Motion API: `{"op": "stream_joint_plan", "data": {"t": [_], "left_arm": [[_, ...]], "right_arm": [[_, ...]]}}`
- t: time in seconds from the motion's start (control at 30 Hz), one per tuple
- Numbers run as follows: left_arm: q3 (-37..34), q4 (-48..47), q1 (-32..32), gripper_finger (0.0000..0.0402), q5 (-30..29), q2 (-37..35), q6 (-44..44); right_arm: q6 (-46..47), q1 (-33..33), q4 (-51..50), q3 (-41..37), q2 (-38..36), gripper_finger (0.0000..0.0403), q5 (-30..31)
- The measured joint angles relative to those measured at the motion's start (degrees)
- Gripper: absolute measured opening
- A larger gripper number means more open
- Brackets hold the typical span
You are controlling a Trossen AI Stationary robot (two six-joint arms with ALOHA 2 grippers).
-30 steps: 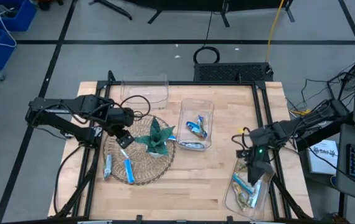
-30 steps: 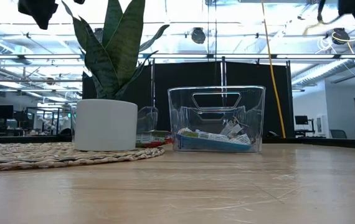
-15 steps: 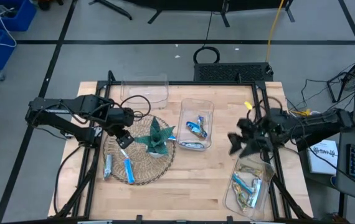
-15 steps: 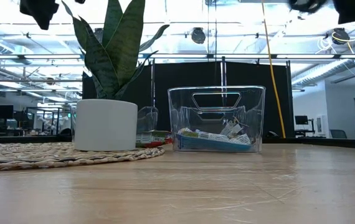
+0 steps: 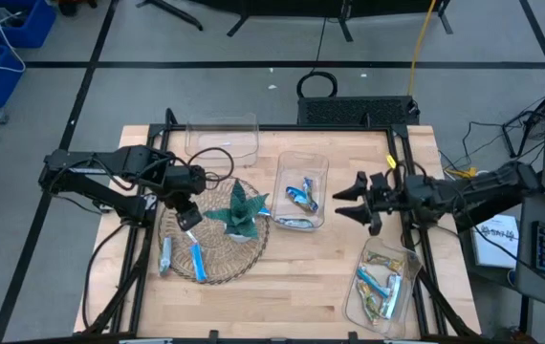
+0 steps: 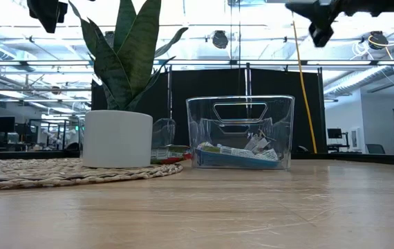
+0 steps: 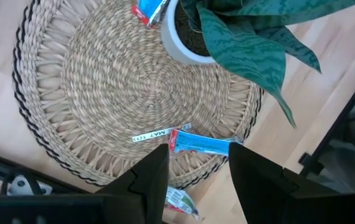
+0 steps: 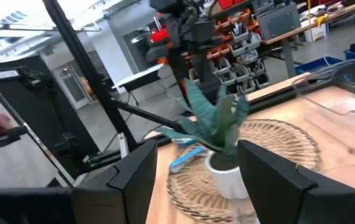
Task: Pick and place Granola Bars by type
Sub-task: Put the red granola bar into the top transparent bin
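Note:
Granola bars lie in three places. On the round woven mat [image 5: 213,239] there is a blue bar [image 7: 203,144], a greenish one [image 7: 180,200] at the mat's edge and a red-and-blue one [image 7: 149,9] by the plant pot. More bars lie in the middle clear bin [image 5: 301,191] and in the near right clear bin [image 5: 382,287]. My left gripper [image 7: 193,180] hovers open above the mat, over the blue bar. My right gripper [image 5: 354,203] is open and empty, held high right of the middle bin, its fingers pointing toward the table's left.
A teal-leaved plant in a white pot [image 5: 241,212] stands on the mat between the two grippers. An empty clear bin [image 5: 222,139] stands at the far left. Bare wooden table lies between the mat and the near right bin.
My right gripper has risen from above the near right bin and gone toward the far edge and the table's left. It now stands beside the middle bin and has turned from pointing down to nearly level. My left gripper has kept still.

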Motion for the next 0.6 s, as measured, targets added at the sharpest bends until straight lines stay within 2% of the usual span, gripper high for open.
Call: {"op": "stream_joint_plan", "data": {"t": [0.17, 0.27, 0.4, 0.5, 0.6], "left_arm": [[0.00, 0.00, -0.01, 0.0170, -0.84, 0.00, 3.65], [0.00, 0.44, -0.01, 0.0170, -3.61, 0.00, 5.79], [0.00, 1.85, 0.00, 0.0170, -6.52, 0.00, 8.84], [0.00, 3.06, 0.01, 0.0170, -6.51, 0.00, 10.00], [0.00, 3.56, -0.01, 0.0170, -6.49, 0.00, 9.65]], "right_arm": [[-3.56, 10.49, -0.62, 0.00, 0.72, 0.0215, 14.38], [-4.89, 12.57, -0.79, 0.00, 0.68, 0.0215, 19.14], [2.83, 12.93, 1.21, 0.00, 0.54, 0.0215, 25.23], [1.88, 13.14, 0.80, 0.00, -0.16, 0.0215, 24.04], [-5.46, 14.59, -2.06, 0.00, -0.91, 0.0215, 16.31]]}}
